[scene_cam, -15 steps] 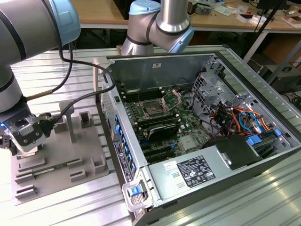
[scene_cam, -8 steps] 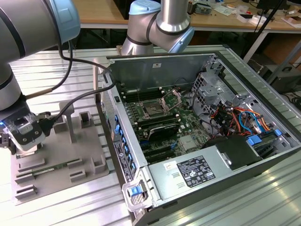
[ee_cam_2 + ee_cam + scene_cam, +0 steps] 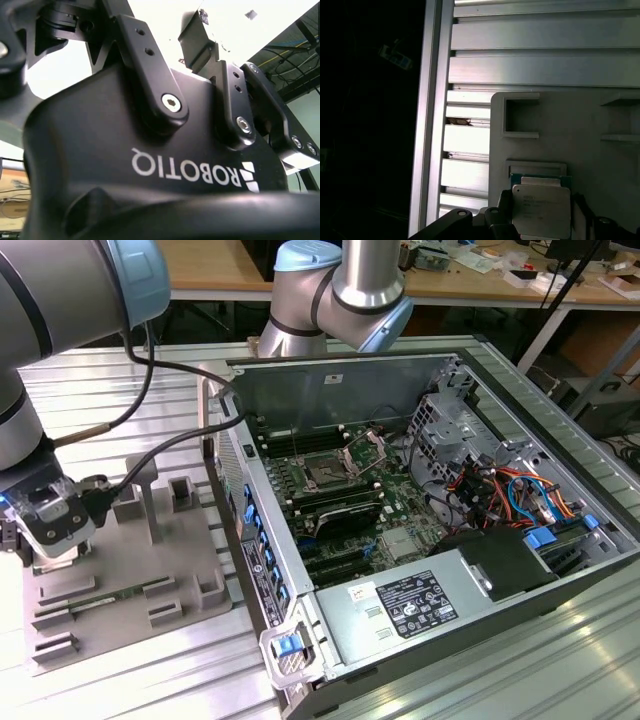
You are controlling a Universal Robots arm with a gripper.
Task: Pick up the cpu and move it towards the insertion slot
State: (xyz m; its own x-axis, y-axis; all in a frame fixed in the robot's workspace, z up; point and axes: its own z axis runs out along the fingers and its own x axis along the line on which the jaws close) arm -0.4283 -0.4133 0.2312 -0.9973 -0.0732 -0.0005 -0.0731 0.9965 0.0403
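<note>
Ribbed aluminium tabletop (image 3: 120,680) runs under everything from where I stand, with cluttered wooden benches behind it. On the exterior view's right sits an open computer case (image 3: 330,390). It holds a green motherboard, a boxed power supply (image 3: 410,605) along the near side, and a tangle of orange and blue cables (image 3: 500,490). The insertion slot (image 3: 326,473) is on that board with its dark centre bare and its metal retention frame (image 3: 365,448) tipped up beside it. To the exterior view's left of the case lies a grey fixture tray (image 3: 130,540) with small pockets and posts, and a long thin dark strip (image 3: 95,597) rests in one of its grooves. The arm bends down over the far left end of this tray, with the gripper (image 3: 55,558) low on it, well apart from the socket. The second wrist view looks along the gripper's black housing (image 3: 125,150) and its bolted linkage bars against a bright ceiling. In the first wrist view the cpu (image 3: 541,210) is held above the tray (image 3: 600,115), silver top up with a green rim showing at one edge, and the slatted table (image 3: 545,45) lies beyond. The dark fingers (image 3: 497,222) stand narrow against its two opposite sides and are pinching it.
</note>
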